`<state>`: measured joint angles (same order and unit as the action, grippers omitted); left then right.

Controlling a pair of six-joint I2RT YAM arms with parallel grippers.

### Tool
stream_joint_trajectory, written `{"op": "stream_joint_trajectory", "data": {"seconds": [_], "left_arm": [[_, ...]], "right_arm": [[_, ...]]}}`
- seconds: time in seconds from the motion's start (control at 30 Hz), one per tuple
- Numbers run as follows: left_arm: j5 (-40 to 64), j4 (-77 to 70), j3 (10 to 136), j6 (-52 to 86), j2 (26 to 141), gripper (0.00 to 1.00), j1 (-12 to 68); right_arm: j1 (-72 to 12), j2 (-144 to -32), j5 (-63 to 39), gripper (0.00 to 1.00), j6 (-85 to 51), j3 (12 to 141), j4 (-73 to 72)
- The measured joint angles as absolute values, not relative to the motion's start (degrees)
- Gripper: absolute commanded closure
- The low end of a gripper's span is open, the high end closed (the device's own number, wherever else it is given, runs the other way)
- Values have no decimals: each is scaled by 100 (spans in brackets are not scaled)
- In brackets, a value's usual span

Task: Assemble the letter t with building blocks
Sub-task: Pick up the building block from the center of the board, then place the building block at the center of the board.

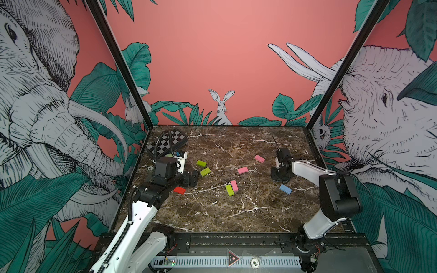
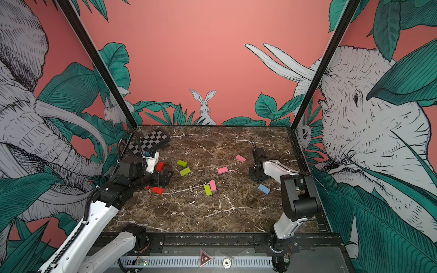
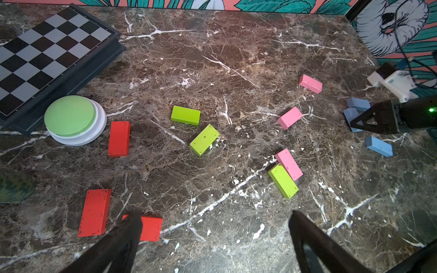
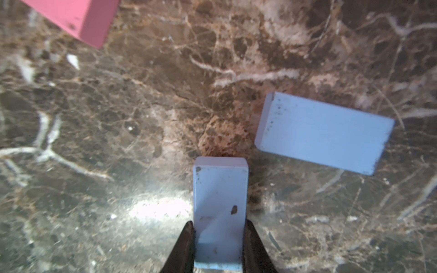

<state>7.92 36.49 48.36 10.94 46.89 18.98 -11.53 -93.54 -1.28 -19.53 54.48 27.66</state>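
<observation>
In the right wrist view my right gripper (image 4: 218, 224) is shut on a light blue building block (image 4: 220, 201), pinched by its long sides low over the marble. A second blue block (image 4: 324, 132) lies flat beside it. In both top views this gripper (image 1: 280, 176) points down at the right. A third blue block (image 1: 285, 189) lies nearer the front. My left gripper (image 3: 214, 218) stands open and empty, one finger (image 3: 127, 227) over a red block (image 3: 151, 228). More red (image 3: 119, 138), lime green (image 3: 204, 140) and pink blocks (image 3: 289, 117) lie scattered. A lime block (image 1: 229, 190) and a pink block (image 1: 234, 185) lie side by side mid-table.
A black-and-white chequered board (image 3: 47, 59) lies at the back left corner. The round green-topped white button (image 3: 71, 115) sits just in front of it. Patterned walls close the table on three sides. A black rail (image 1: 236, 238) runs along the front edge.
</observation>
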Motion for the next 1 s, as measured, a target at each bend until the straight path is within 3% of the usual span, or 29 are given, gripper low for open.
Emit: {"op": "stream_joint_trajectory", "data": {"seconds": [0.47,1.0], "left_arm": [[760,3649,4836,1094,4678,1,1898],[760,3649,4836,1096,4641,1,1898]], "right_arm": [[-2287,-8844,-259,77,-2532,5623,2928],[-2902,-9666,-21,76,-2853,6165,2974]]}}
